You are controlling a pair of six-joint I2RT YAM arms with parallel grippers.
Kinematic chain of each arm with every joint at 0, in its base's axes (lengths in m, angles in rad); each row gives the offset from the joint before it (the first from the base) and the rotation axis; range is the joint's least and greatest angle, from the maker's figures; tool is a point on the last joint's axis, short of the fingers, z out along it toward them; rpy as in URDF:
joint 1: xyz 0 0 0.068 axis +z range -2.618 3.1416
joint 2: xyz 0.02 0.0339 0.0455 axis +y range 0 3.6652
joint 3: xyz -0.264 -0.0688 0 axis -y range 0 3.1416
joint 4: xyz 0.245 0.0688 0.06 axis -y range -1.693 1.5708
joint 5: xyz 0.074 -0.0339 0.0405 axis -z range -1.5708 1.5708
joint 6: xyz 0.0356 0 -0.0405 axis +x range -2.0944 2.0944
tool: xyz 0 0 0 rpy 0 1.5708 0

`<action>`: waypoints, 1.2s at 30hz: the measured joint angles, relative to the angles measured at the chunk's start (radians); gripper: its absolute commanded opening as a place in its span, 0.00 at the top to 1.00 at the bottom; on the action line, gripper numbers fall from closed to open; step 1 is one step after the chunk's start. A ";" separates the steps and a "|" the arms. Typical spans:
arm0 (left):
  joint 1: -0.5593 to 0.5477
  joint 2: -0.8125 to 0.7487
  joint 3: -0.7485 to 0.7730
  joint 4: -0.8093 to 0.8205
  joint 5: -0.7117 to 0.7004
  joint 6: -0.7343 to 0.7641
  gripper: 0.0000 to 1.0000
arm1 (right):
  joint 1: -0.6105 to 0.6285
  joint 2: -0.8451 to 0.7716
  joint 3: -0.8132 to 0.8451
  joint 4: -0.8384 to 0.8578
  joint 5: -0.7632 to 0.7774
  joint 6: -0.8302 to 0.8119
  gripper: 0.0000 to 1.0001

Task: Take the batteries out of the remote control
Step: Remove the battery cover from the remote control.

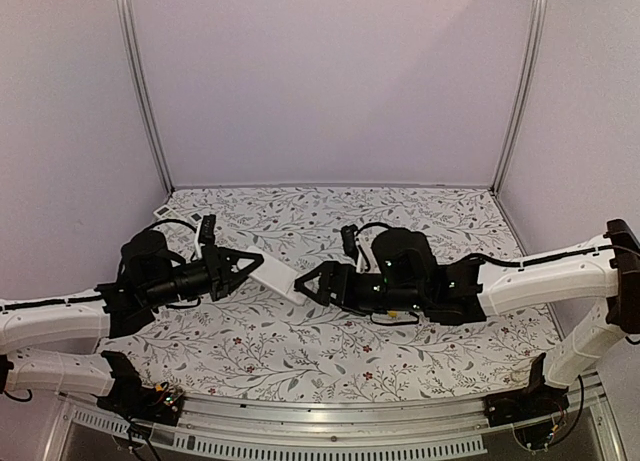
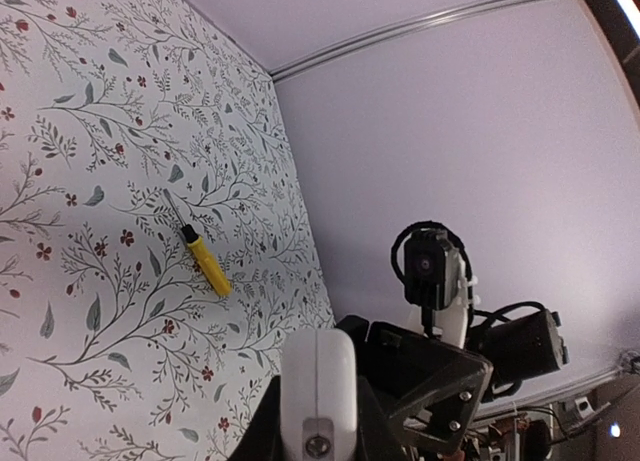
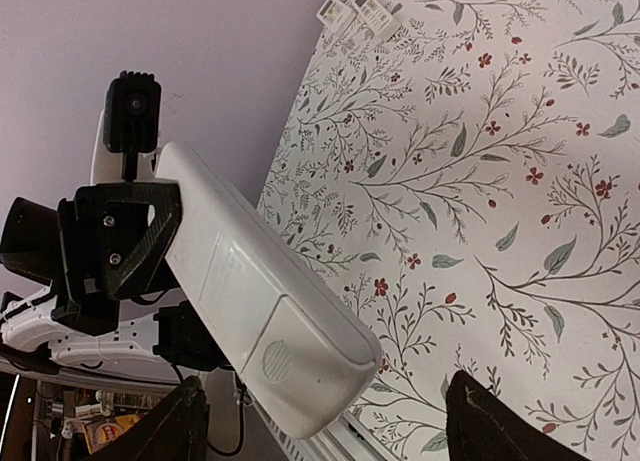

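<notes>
The white remote control [image 1: 277, 278] hangs in the air between the two arms. My left gripper [image 1: 252, 265] is shut on one end of it; in the left wrist view that end [image 2: 318, 376] sits clamped between the dark fingers. My right gripper [image 1: 308, 282] is open, and its two fingertips [image 3: 182, 423] stand wide on either side of the remote's other end [image 3: 262, 299] without touching it. The remote's back faces the right wrist camera, with the battery cover [image 3: 290, 356] shut. The batteries are hidden.
A yellow-handled screwdriver [image 2: 204, 260] lies on the floral table cloth [image 1: 330, 351]. Small flat white cover plates [image 3: 355, 11] lie at the far left corner by the wall [image 1: 172, 214]. Lilac walls close in the table at the back and sides.
</notes>
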 measured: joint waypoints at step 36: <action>0.000 -0.008 -0.030 0.042 0.016 -0.016 1.00 | -0.023 0.022 -0.083 0.175 -0.121 0.103 0.79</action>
